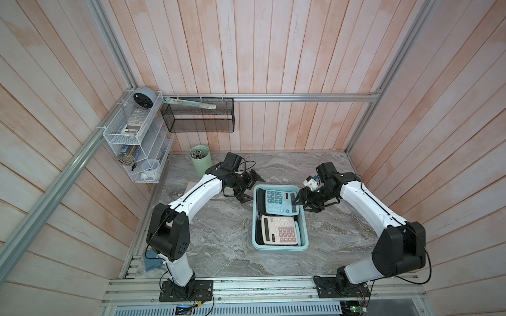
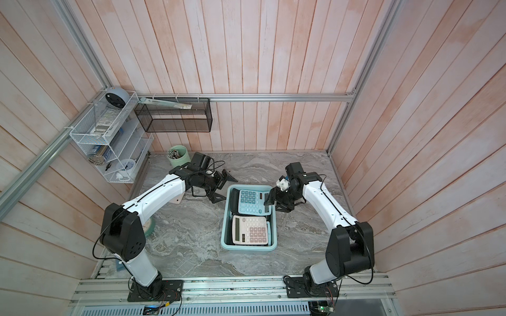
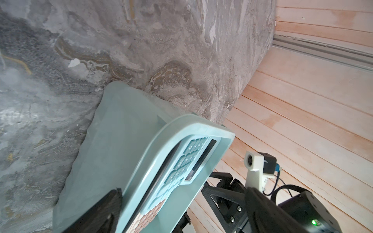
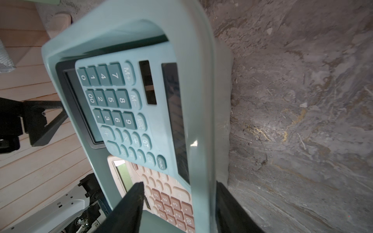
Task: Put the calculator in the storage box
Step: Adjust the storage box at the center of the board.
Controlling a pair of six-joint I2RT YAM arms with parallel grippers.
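Half open at the right end effector [image 1: 300, 205], with nothing gripped. Straddles the right wall of the box [image 1: 280, 248]: one finger [image 4: 127, 207] inside and not touching the wall, the other outside, close beside it. Just under the inner finger, the blue calculator [image 1: 278, 201], face up in the far half of the box, screen edge toward this end effector. Lies partly on top of a black calculator [image 4: 80, 105]. Nearer the robot from this end effector, a pink calculator [image 1: 279, 231], also face up in the box, just beside the blue one. Under the box, the grey marble surface [image 1: 219, 232].

Wide open at the left end effector [image 1: 258, 189], and empty. Hangs just beside the far left corner of the box, across the blue calculator from the right end effector. Cannot tell whether a finger touches the box there. Farther back and to the left of this end effector, a green cup [image 1: 200, 164] on the surface. Higher up on the walls, a black mesh basket [image 1: 197, 120] and a white wire rack [image 1: 131, 136] with small things inside.
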